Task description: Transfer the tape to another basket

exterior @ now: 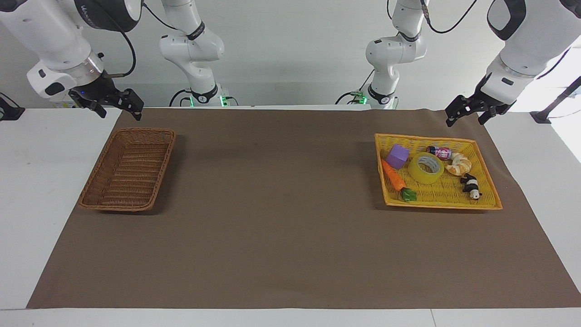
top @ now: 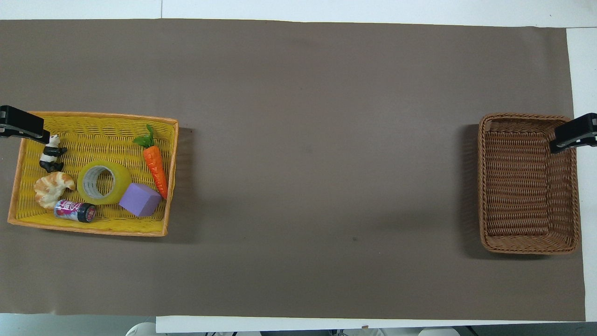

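Tape [exterior: 425, 167]: lies flat, hole up, in the middle of the yellow tray [exterior: 489, 200], at the left arm's end of the table; no gripper touches it.
Tape's neighbours: a purple block [exterior: 397, 156] just beside it, a carrot [exterior: 394, 175] next to the block along the tray's inner wall, a small can [exterior: 440, 152] on its side nearer the robots, a bread roll [exterior: 459, 164] beside the can, a panda figure [exterior: 471, 186] farther from the robots than the roll. The block seems to touch the tape, though I cannot be sure from either view.
Basket [exterior: 128, 169]: brown wicker, at the right arm's end of the table, well apart from the tray; nothing lies in it.
Mat [exterior: 281, 227]: brown sheet under both the tray and the basket, covering most of the white table [exterior: 27, 190].
Left gripper [exterior: 467, 113]: up in the air over the mat by the tray's outer end; jaws spread, nothing between them. In the overhead view only its dark tip [top: 21, 125] shows, at the tray's corner.
Right gripper [exterior: 119, 106]: up in the air over the mat's edge, by the basket's end farthest from the robots; jaws spread and empty. In the overhead view its tip [top: 572, 134] overlaps the basket's outer rim.
Arms: both wait, one at each end of the table.
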